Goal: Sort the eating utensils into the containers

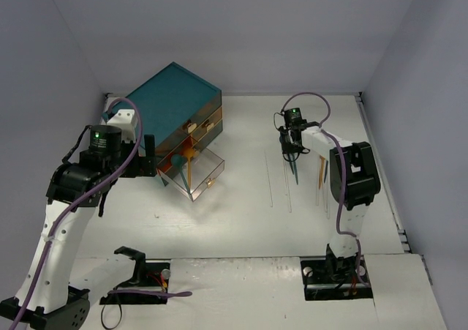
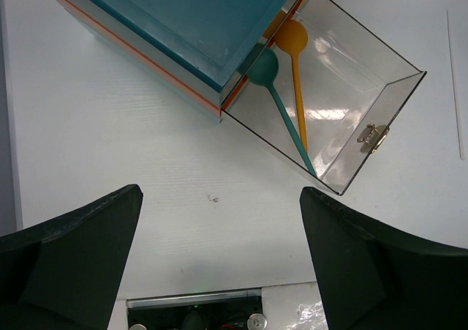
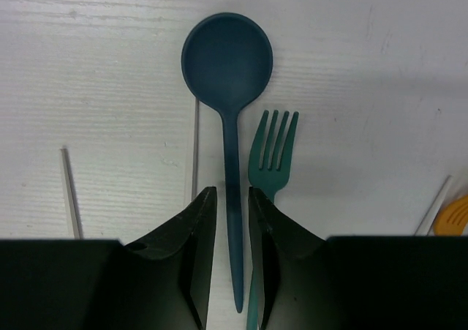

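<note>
chest: teal chest with orange-brown drawer fronts, at the back left of the white worktop.
open drawer: clear drawer pulled out of the chest's front, with a gold knob on the wall farthest from the chest.
in the drawer: teal spoon and orange spoon lie side by side, bowls toward the chest and handles toward the knob.
left arm: left pincer is spread wide above bare worktop, just off the chest's corner and near the drawer.
right arm: right pincer is well to the right of the chest, low over the worktop. its fingers are drawn in narrowly on either side of the handle of a dark blue spoon — whether they press on it i cannot tell.
beside that spoon: teal fork lies just beside it on the side away from the chest, tines pointing the same way as the spoon's bowl.
other pieces: slim clear pieces lie on the chest side — an orange utensil lies farther from the chest.
</note>
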Robot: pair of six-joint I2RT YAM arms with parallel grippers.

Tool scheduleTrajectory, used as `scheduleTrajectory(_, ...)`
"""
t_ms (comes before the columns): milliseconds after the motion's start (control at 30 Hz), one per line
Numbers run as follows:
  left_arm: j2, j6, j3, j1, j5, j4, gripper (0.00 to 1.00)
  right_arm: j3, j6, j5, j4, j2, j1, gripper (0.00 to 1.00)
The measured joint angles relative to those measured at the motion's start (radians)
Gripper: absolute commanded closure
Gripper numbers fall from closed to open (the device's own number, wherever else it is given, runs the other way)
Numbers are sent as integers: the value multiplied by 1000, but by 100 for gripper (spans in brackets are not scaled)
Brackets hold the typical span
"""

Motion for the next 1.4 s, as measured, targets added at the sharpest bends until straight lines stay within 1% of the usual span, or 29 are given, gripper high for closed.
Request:
scheduleTrajectory(100, 6, 0, 0, 0, 0, 0, 12, 26, -10, -6, 3, 29, -3, 79)
scheduleTrajectory(133, 8, 0, 0, 0, 0, 0, 12, 32, -12, -7, 4, 38, -4, 80)
scheduleTrajectory(200, 11, 0, 0, 0, -1, 0, 12, 43, -18, -7, 14, 51, -8, 85)
scheduleTrajectory(300, 13, -1, 0, 0, -1, 0, 12, 53, -25, -8, 19, 61, -15, 97)
scheduleTrajectory(367, 13, -1, 0, 0, -1, 0, 12, 55, -32, -10, 22, 63, -18, 100)
scheduleTrajectory(600, 24, -4, 0, 0, -2, 0, 12, 59, -38, -11, 1, 40, -13, 100)
scheduleTrajectory(733, 49, -5, 4, 0, -2, 0, 12, 63, -12, 0, -25, -69, 21, 100)
scheduleTrajectory(867, 79, -5, 17, 0, -2, 0, 12, 103, 66, 21, -32, -236, 128, 100)
scheduleTrajectory(967, 94, -5, 28, 0, -3, 1, 12, 146, 167, 21, -12, -340, 243, 100)
scheduleTrajectory(1033, 99, -5, 33, 0, -5, 0, 12, 176, 247, 33, -3, -367, 334, 100)
scheduleTrajectory(1133, 104, -5, 45, 0, -5, 1, 12, 205, 345, 33, 28, -348, 459, 100)
scheduleTrajectory(1233, 104, -5, 51, 0, -5, 2, 12, 209, 437, 39, 51, -296, 569, 100)
scheduleTrajectory(1400, 99, -5, 51, 0, -1, 1, 12, 221, 547, 106, 110, -177, 694, 100)
